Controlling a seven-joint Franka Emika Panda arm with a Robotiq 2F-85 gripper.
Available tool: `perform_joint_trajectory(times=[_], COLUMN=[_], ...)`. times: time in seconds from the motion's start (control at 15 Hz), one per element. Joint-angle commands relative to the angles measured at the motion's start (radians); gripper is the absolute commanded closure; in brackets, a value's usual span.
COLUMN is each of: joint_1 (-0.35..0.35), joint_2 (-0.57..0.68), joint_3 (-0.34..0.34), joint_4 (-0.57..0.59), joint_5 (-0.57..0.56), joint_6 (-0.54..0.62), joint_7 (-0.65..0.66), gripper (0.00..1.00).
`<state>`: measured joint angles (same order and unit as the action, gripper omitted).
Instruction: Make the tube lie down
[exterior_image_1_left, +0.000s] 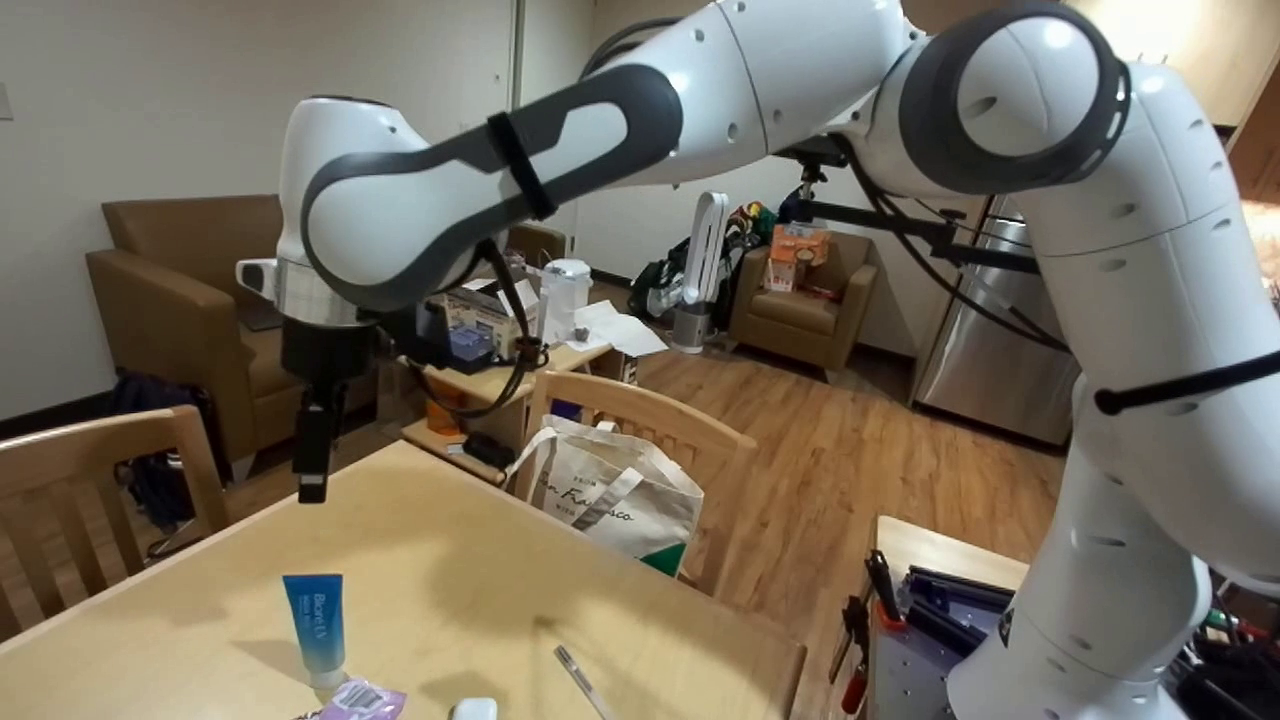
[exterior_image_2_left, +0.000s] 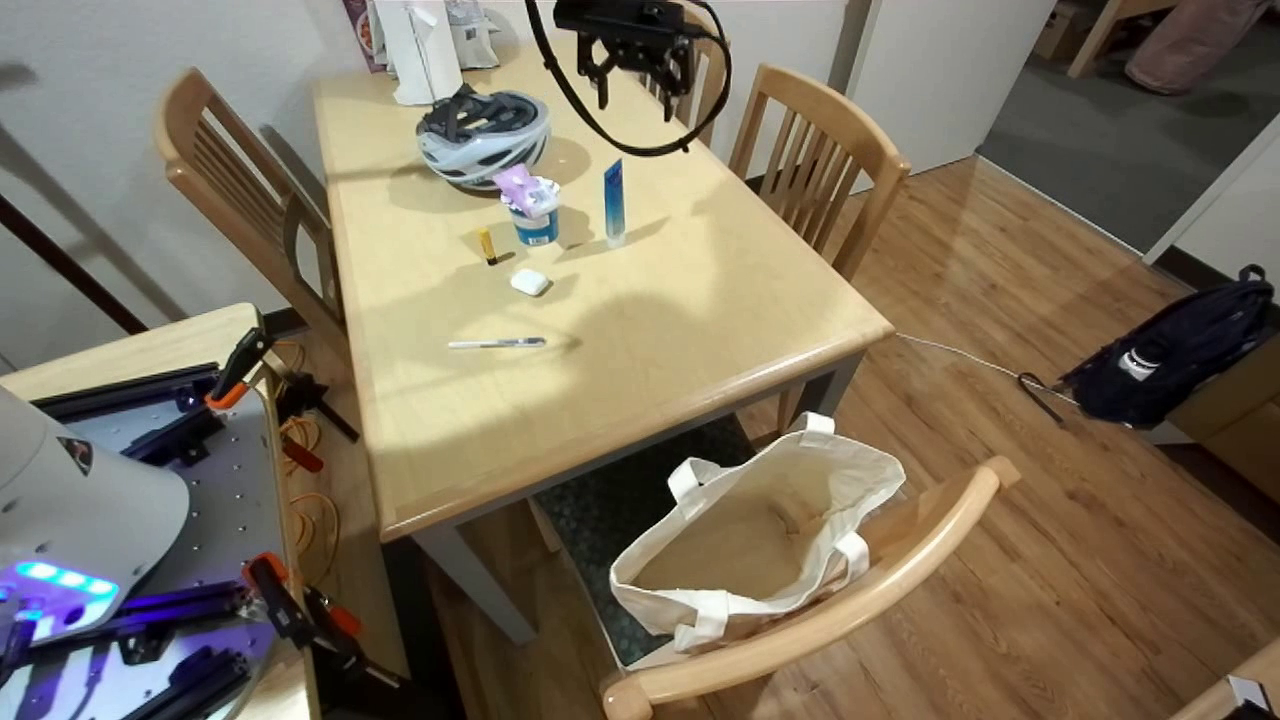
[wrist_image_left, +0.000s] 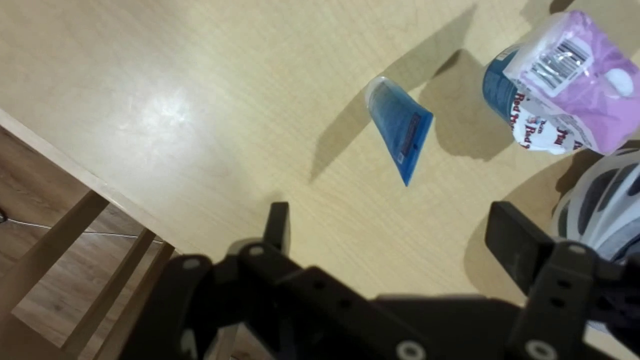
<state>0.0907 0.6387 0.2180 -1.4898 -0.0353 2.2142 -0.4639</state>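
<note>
The blue tube (exterior_image_1_left: 317, 622) stands upright on its whitish cap on the wooden table in both exterior views (exterior_image_2_left: 614, 200). In the wrist view the tube (wrist_image_left: 402, 130) is seen from above, beyond the fingertips, with its flat blue end toward the gripper. My gripper (exterior_image_1_left: 312, 490) hangs well above the table, pointing down, and is apart from the tube. It also shows in an exterior view (exterior_image_2_left: 638, 95) with its fingers spread. In the wrist view the gripper (wrist_image_left: 386, 215) is open, with only bare table seen between its fingers.
A cup (exterior_image_2_left: 535, 228) with a purple packet (exterior_image_2_left: 522, 190) on top stands beside the tube. A helmet (exterior_image_2_left: 485, 140), a small yellow stick (exterior_image_2_left: 487, 246), a white case (exterior_image_2_left: 530, 282) and a pen (exterior_image_2_left: 497, 343) are on the table (exterior_image_2_left: 700, 290). Chairs surround it.
</note>
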Motion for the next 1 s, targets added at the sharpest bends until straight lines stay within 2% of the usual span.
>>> perform_joint_trajectory(times=[0.0,0.33,0.53,0.6,0.8,0.93], joint_1=[-0.007,0.003,0.015,0.017,0.030,0.042], joint_2=[0.072,0.159,0.178,0.145,0.167,0.146], joint_3=[0.021,0.023,0.047,0.023,0.032,0.008], joint_4=[0.150,0.331,0.294,0.268,0.270,0.255], joint_5=[0.038,0.043,0.061,0.041,0.041,0.019], joint_6=[-0.155,-0.325,-0.249,-0.267,-0.251,-0.257], joint_7=[-0.053,-0.080,-0.106,-0.066,-0.070,-0.031], gripper=[0.00,0.00,0.00,0.00,0.00,0.00])
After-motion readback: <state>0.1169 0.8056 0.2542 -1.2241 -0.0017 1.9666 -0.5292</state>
